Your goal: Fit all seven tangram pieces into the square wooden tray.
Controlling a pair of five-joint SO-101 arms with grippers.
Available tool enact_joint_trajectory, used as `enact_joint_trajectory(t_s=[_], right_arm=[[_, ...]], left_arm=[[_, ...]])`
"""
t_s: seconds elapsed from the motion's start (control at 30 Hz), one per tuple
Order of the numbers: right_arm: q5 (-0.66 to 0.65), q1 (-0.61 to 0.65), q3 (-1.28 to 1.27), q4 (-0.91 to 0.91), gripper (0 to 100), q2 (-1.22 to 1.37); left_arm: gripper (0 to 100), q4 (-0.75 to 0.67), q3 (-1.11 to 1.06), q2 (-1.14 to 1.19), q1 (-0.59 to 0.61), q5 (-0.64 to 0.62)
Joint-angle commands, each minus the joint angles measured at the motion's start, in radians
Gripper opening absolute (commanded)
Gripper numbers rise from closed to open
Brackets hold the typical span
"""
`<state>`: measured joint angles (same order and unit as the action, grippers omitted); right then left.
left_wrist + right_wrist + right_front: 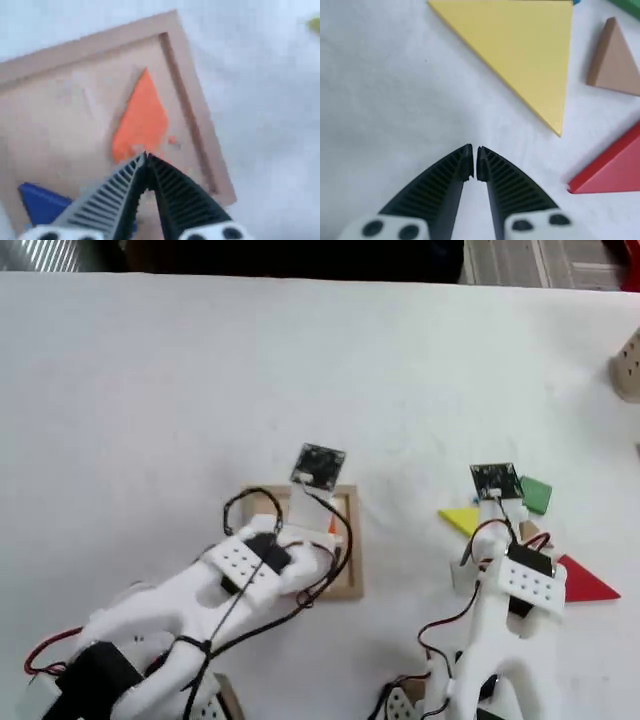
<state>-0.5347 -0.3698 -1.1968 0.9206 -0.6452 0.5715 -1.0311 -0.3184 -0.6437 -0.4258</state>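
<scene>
Clenched on nothing, the left gripper (146, 159) is held over the wooden tray (90, 42), perhaps touching the orange piece (142, 117) laid inside near a blue piece (42, 205). The right gripper (474, 162), likewise closed and empty, is held by the yellow triangle (520, 45), tan triangle (615, 60) and red triangle (615, 170).

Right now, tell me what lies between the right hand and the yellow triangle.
Nothing. In the right wrist view, the stretch of table between the right hand and the yellow triangle is bare.
</scene>
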Motion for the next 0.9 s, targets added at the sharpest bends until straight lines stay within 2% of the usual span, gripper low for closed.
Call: enact_joint_trajectory(t_s=[0.0, 0.23, 0.4, 0.7, 0.87], right_arm=[[-0.012, 0.012, 0.003, -0.018, 1.9, -0.025], [-0.012, 0.012, 0.002, -0.018, 2.0, -0.025], [-0.012, 0.012, 0.002, -0.018, 1.9, -0.025], [-0.012, 0.01, 0.002, -0.018, 1.9, -0.025], [-0.012, 0.01, 0.002, -0.016, 1.9, -0.025]], left_arm=[[2, -0.101, 0.006, -0.033, -0.042, 0.008], [2, -0.095, -0.074, -0.036, -0.041, 0.008], [2, -0.035, -0.075, -0.041, -0.03, 0.008], [2, -0.06, -0.035, -0.036, 0.213, 0.008], [2, -0.1, -0.028, -0.035, 0.263, 0.003]])
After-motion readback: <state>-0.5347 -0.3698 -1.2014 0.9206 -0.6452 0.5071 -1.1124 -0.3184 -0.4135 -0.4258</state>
